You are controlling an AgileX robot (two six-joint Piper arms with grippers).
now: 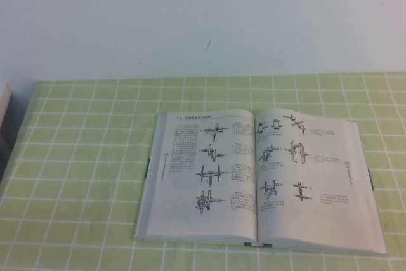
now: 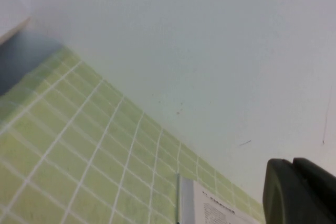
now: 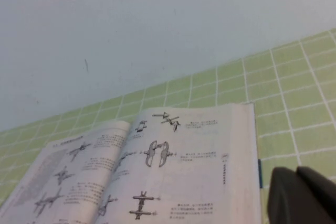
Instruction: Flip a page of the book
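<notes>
The book (image 1: pixel 209 176) lies open and flat on the green checked cloth, with a thin blue cover edge (image 1: pixel 146 167) showing at its side. The page (image 1: pixel 317 176) is the right-hand leaf, face up, with small shaft-and-gear drawings and text. It shows again in the right wrist view as the page (image 3: pixel 184 171). My right gripper (image 3: pixel 295 170) hangs shut just off the book's right edge (image 3: pixel 251 145), holding nothing. My left gripper (image 2: pixel 292 162) is shut and empty, off the book's far left corner (image 2: pixel 210 208). Neither arm shows in the high view.
A green checked tablecloth (image 1: pixel 82 157) covers the table up to a plain white wall (image 1: pixel 203 23). A pale and dark object (image 1: pixel 5 118) stands at the table's left edge. Open cloth lies on both sides of the book.
</notes>
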